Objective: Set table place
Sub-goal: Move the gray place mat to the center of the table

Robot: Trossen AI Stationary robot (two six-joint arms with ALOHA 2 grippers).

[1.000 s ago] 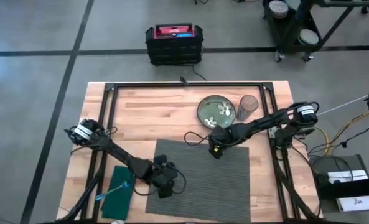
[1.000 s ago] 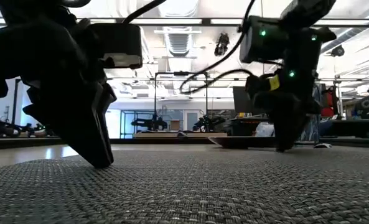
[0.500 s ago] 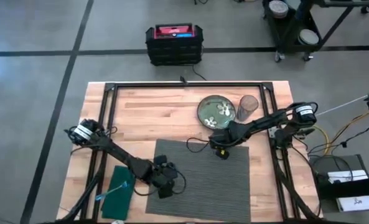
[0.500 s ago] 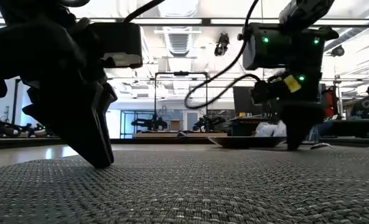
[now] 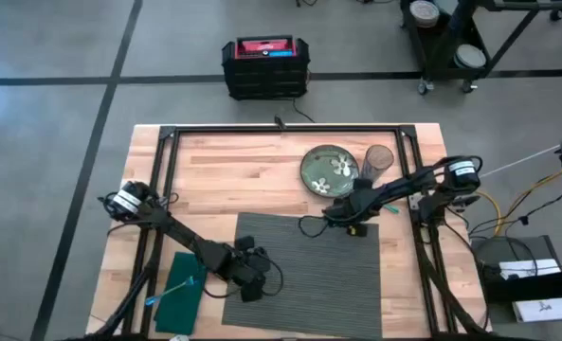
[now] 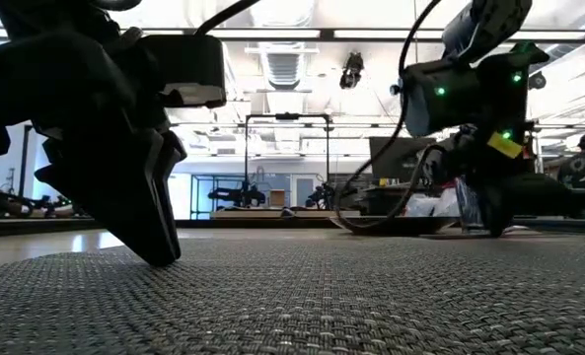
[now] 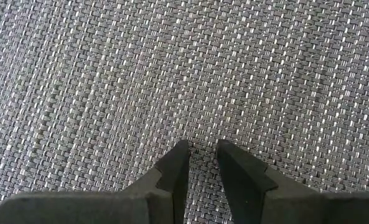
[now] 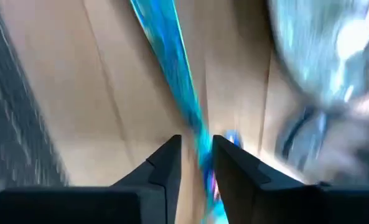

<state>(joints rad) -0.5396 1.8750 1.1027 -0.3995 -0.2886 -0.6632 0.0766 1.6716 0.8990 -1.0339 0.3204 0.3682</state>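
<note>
The place, a dark grey ribbed placemat (image 5: 309,275), lies flat on the light-wood table (image 5: 224,170). My left gripper (image 5: 249,277) stands on the mat's left part, its fingers nearly together with only a narrow slit between them (image 7: 203,155). My right gripper (image 5: 358,224) is at the mat's far right corner, over the wood just beyond the far edge, its fingers equally close (image 8: 196,149). The right wrist view is blurred. My left gripper presses its fingertips (image 6: 160,258) down on the placemat's top face (image 7: 203,134), in the mat's left part, coming from above at a slant. The mat lies flat under them. Whether my right gripper touches the mat or the table, I cannot tell.
A green patterned plate (image 5: 330,170) and a glass (image 5: 378,161) stand at the far right of the table. A dark green napkin (image 5: 179,292) with a blue-handled utensil lies near the front left. A blurred blue streak (image 8: 172,74) crosses the wood ahead of my right gripper.
My right gripper has gone along the placemat's far edge toward the table's right edge, tipping as it went. My left gripper has stayed where it was on the mat.
</note>
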